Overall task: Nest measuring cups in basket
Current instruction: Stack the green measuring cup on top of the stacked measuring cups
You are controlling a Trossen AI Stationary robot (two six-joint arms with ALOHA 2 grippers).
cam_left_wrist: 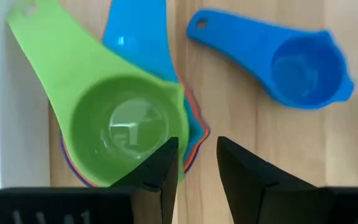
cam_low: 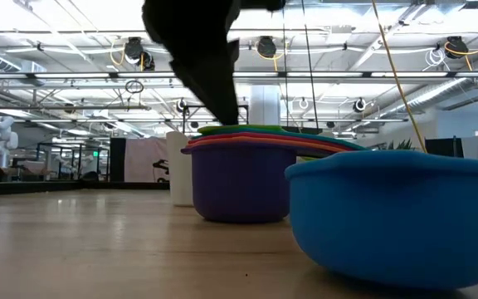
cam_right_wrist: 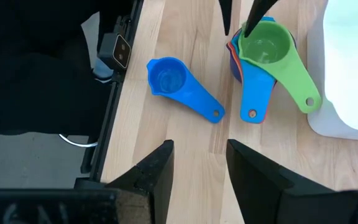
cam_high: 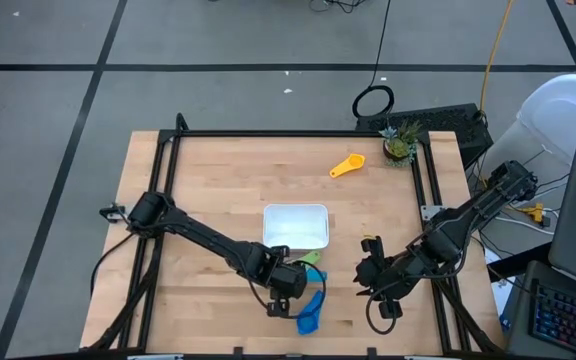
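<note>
Pale wooden tabletop (cam_high: 218,190) framed by black rails carries everything, with grey floor around it and a small potted green plant (cam_high: 400,143) at its far right corner. Near the middle sits the white shallow rectangular plastic basket (cam_high: 295,226), with nothing showing inside it. Just beside its near edge stands a stack of nested plastic measuring cups (cam_left_wrist: 126,134), green on top over orange, purple and light blue rims; a separate blue scoop (cam_right_wrist: 180,84) lies close by on the wood, and a yellow scoop (cam_high: 347,165) lies well apart near the plant. The left gripper (cam_left_wrist: 197,163) hangs over the stack with its jaws narrowly parted, astride the green cup's rim but not visibly pinching it. The right gripper (cam_right_wrist: 199,171) waits off to the side, jaws partly apart and empty. The step in hand looks like grasping the stack to move it into the basket; it would go best with one finger inside the green bowl and one outside all the rims, lifted level so the cups stay nested.
</note>
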